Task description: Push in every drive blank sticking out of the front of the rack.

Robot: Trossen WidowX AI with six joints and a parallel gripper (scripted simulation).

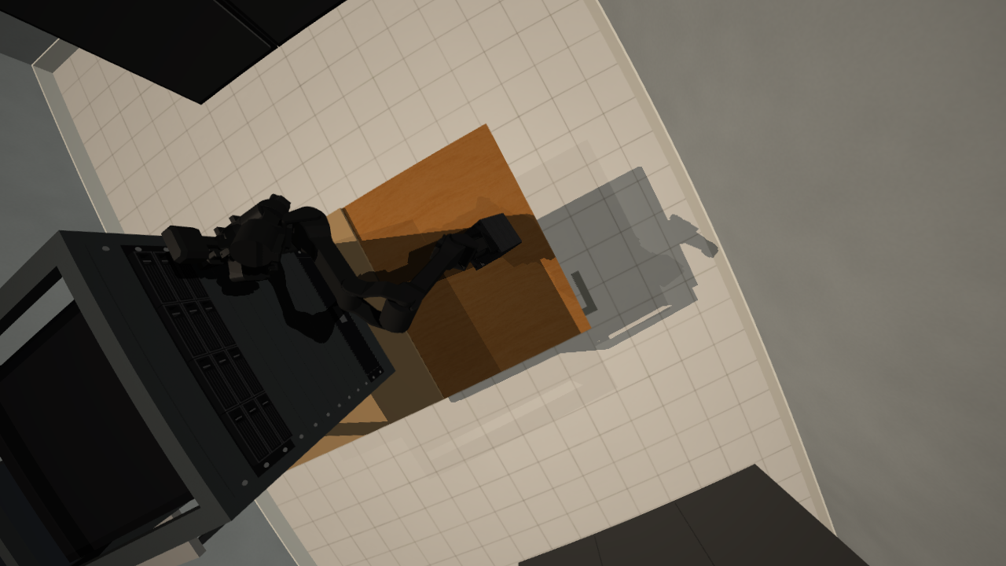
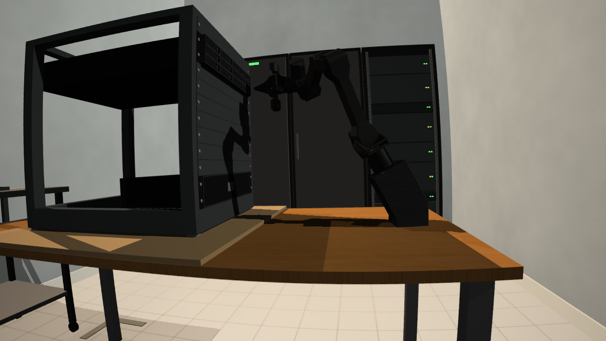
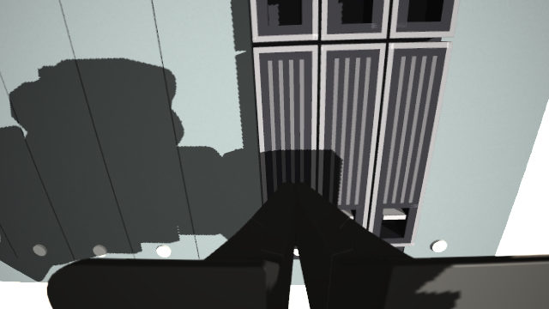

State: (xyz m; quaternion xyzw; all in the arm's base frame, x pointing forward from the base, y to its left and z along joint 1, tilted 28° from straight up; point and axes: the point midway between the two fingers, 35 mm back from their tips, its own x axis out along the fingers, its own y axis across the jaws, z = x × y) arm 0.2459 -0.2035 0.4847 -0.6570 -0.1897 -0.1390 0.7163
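- Rack point(image 1: 132, 373) point(image 2: 187, 127) point(image 3: 476, 129), the task's main object: an open-sided frame standing upright on a pale board point(image 2: 169, 247), which lies on the wooden table point(image 1: 449, 168) point(image 2: 381, 254).
- Drive blanks point(image 1: 211, 358) point(image 2: 224, 63) point(image 3: 349, 99): dark, ribbed fronts set in three rows across the upper part of the rack's front. Which of them stand proud of it cannot be told from these views.
- Pincer point(image 1: 181, 270) point(image 2: 255, 88) point(image 3: 293, 193): in front of the rack, at the height of the blanks. It is fully closed, its fingertips together, with nothing held. In the wrist view the tips overlap the lowest blank of the end column; whether they touch it cannot be told.
- Arm point(image 1: 380, 295) point(image 2: 351, 99): reaches, bent, towards the rack's front from a dark angular base point(image 1: 501, 232) point(image 2: 402, 199) standing on the table, well apart from the rack.
- Shadow point(image 2: 230, 148) point(image 3: 99, 150): cast by the arm over the plain panels below the rack's blanks.
- Cabinets point(image 2: 330, 139): tall and dark, beyond the rack and arm in the exterior view; the one at the right carries small lights.
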